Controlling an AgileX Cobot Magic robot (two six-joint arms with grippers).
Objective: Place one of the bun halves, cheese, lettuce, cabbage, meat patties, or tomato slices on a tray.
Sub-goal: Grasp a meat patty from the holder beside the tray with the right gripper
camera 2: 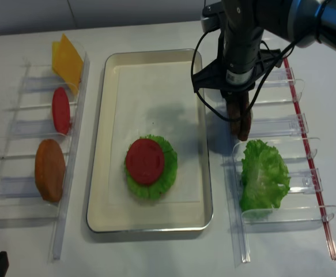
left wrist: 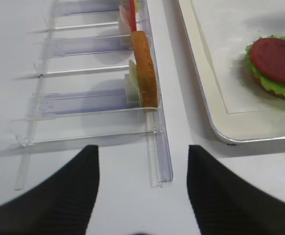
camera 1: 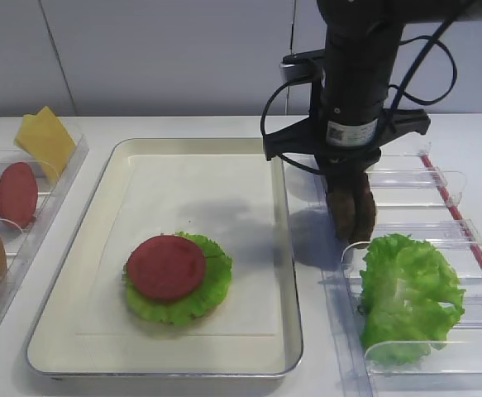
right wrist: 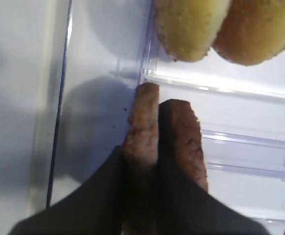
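Observation:
My right gripper (camera 1: 350,197) hangs straight down over the clear rack right of the tray (camera 1: 291,273). In the right wrist view it (right wrist: 143,154) is shut on a dark, grainy meat patty (right wrist: 143,122) standing on edge. A second patty (right wrist: 186,137) stands just outside the right finger. On the tray's paper liner lies a stack: a tomato slice (camera 1: 166,266) on lettuce (camera 1: 214,285) over a bun half. My left gripper (left wrist: 143,161) is open above bare table near the left rack's end, holding nothing.
The right rack (camera 1: 439,186) also holds a lettuce leaf (camera 1: 406,289), and two bun halves (right wrist: 191,24) show beyond the patties. The left rack (left wrist: 154,142) holds cheese (camera 1: 46,139), a tomato slice (camera 1: 17,194) and a bun half (left wrist: 144,68).

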